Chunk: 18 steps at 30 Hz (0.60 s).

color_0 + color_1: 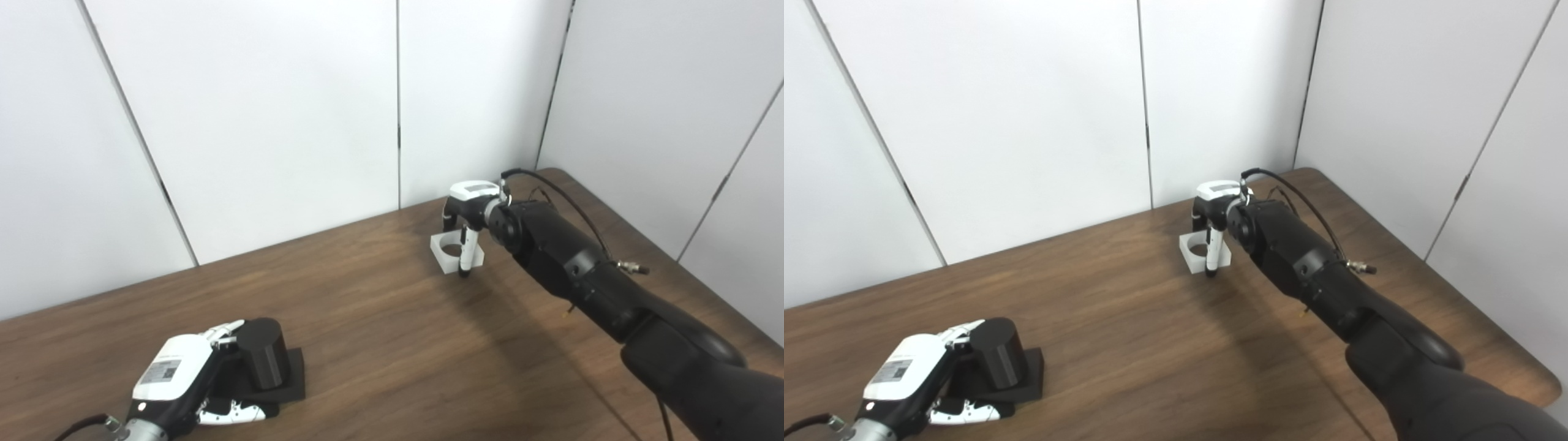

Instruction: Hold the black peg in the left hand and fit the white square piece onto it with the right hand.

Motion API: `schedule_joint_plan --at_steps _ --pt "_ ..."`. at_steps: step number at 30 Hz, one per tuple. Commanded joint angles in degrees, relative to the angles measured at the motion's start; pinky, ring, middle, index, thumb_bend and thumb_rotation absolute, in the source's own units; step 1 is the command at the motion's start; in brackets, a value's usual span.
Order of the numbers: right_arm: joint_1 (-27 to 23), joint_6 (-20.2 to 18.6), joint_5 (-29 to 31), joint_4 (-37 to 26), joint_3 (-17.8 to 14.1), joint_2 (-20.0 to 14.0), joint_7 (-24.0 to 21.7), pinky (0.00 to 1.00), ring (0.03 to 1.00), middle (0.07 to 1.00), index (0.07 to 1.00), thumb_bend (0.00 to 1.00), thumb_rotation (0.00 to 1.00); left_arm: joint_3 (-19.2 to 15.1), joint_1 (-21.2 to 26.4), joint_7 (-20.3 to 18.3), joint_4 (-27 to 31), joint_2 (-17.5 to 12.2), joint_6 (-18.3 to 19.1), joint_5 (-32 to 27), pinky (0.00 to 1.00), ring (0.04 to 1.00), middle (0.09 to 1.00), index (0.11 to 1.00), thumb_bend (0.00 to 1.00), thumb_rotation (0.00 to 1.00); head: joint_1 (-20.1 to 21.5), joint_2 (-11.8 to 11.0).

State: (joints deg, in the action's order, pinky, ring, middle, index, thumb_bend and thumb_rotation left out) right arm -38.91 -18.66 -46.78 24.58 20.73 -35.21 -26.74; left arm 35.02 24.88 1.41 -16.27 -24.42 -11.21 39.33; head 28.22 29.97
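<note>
The black cylindrical peg stands upright on its flat black square base near the front left corner of the brown wooden table. The left hand, white-backed with a label on its shell, lies on the table against the peg's left side: its white fingers reach round the far side of the cylinder and its thumb lies along the near edge of the base, so the hand is loosely cupped about the peg. Whether it actually grips the peg cannot be told; the peg and base both rest on the table.

Well apart from this, towards the table's far edge and right of its middle, lies the white square piece, a flat block with a round hole through its centre, resting on the wood. The right hand hangs directly over it, palm downward, at the end of the long black arm. One white finger with a dark tip comes down in front of the piece's near right side, the tip reaching about to the table; darker fingers drop behind it on the far side. The hand straddles the piece with its fingers apart, and the views do not show whether they press on it
</note>
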Motion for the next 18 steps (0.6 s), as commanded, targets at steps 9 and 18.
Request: schedule_joint_plan --at_steps 9,18 --pt "-0.44 3.6 2.06 -8.06 -2.13 -3.05 1.95 0.78 0.832 0.747 0.479 0.52 0.13 4.28 -4.92 -9.71 -0.71 -2.09 1.11 3.42 0.79 0.871 0.882 0.491 0.52 0.07 -3.09 1.55" --pt "0.29 4.07 2.34 -17.58 -3.0 -3.86 -0.02 0.81 0.845 0.759 0.479 0.52 0.13 4.71 -4.31 -10.88 -0.28 -0.63 3.24 3.67 0.81 0.888 0.891 0.492 0.52 0.07 -10.25 3.7"
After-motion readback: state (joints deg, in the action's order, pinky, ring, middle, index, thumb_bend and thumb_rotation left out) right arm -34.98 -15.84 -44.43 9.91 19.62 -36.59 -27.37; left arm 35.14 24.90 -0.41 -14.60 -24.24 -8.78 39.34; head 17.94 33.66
